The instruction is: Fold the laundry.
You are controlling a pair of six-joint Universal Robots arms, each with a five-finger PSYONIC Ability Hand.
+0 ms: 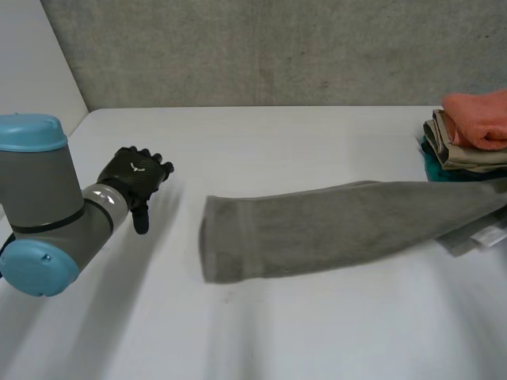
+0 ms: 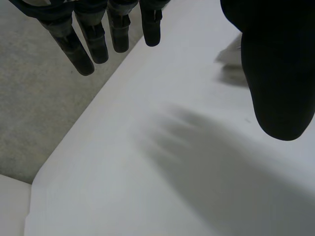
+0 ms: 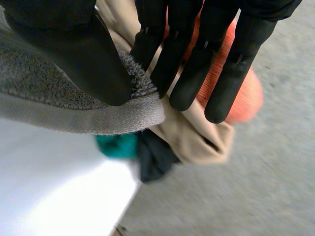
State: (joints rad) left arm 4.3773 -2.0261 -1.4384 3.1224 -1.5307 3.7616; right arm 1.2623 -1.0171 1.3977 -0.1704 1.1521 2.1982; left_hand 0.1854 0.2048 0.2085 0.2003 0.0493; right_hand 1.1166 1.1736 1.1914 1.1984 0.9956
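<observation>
The grey towel (image 1: 317, 226), pinched by its hem between thumb and fingers of the right hand (image 3: 74, 54) just beside the folded stack (image 1: 467, 146), is best drawn flat before its free end is taken by the open, empty left hand (image 1: 136, 178).

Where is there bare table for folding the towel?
Bare table lies behind the towel, before it along the near edge, and between its end and the left hand. Crowded at the right: the stack and the right hand pinching the towel.
</observation>
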